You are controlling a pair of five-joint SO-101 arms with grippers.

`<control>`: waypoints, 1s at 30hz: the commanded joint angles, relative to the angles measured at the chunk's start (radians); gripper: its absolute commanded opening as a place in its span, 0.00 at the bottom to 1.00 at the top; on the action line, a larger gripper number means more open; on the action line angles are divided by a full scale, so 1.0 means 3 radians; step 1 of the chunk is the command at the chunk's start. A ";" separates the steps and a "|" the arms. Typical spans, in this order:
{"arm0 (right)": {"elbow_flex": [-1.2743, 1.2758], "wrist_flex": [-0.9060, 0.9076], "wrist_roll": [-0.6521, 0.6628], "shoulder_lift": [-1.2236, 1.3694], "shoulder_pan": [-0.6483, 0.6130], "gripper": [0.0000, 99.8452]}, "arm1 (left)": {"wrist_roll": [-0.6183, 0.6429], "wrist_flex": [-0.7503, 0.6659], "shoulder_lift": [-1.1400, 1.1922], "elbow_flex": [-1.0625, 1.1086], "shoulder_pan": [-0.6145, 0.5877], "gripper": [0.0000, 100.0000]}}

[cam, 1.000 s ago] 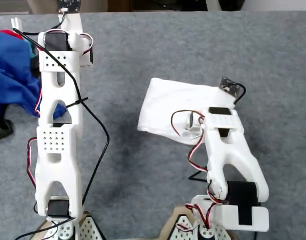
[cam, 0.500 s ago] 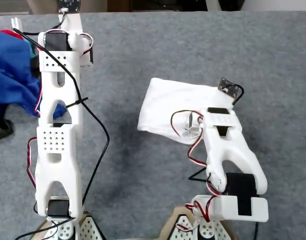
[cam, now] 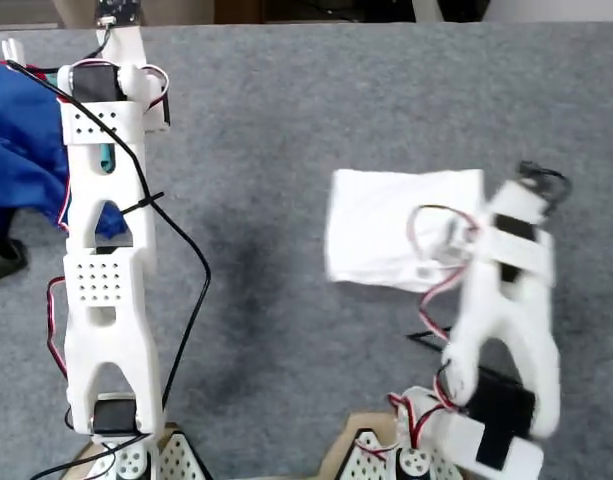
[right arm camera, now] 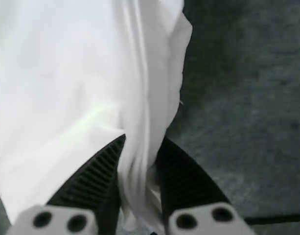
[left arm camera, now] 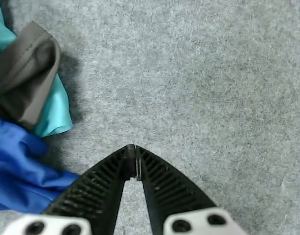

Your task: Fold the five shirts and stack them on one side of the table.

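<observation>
A folded white shirt (cam: 391, 230) lies on the grey table right of centre. My right gripper (right arm camera: 140, 147) is shut on the white shirt (right arm camera: 76, 83), pinching a fold of cloth at its edge; in the high view the right arm (cam: 501, 300) overlaps the shirt's right side. A heap of blue shirts (cam: 21, 130) sits at the far left edge, seen in the left wrist view as blue cloth (left arm camera: 17, 171) with teal (left arm camera: 54, 105) and dark grey (left arm camera: 25, 78) pieces. My left gripper (left arm camera: 132, 159) is shut and empty, just beside that heap over bare table.
The grey felt table (cam: 316, 100) stretches open between the two arms and along the far side. The left arm (cam: 106, 240) runs the table's depth beside the heap. A dark object (cam: 1, 262) lies at the left edge.
The right arm swung to the right and dragged the white shirt with it, turning the shirt squarer. The left arm shifted slightly left.
</observation>
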 commanded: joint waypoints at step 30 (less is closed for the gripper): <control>-0.0090 -0.0189 0.2741 -0.0197 0.3624 0.12 | -0.0118 0.0036 -0.0222 0.0000 -0.0031 0.02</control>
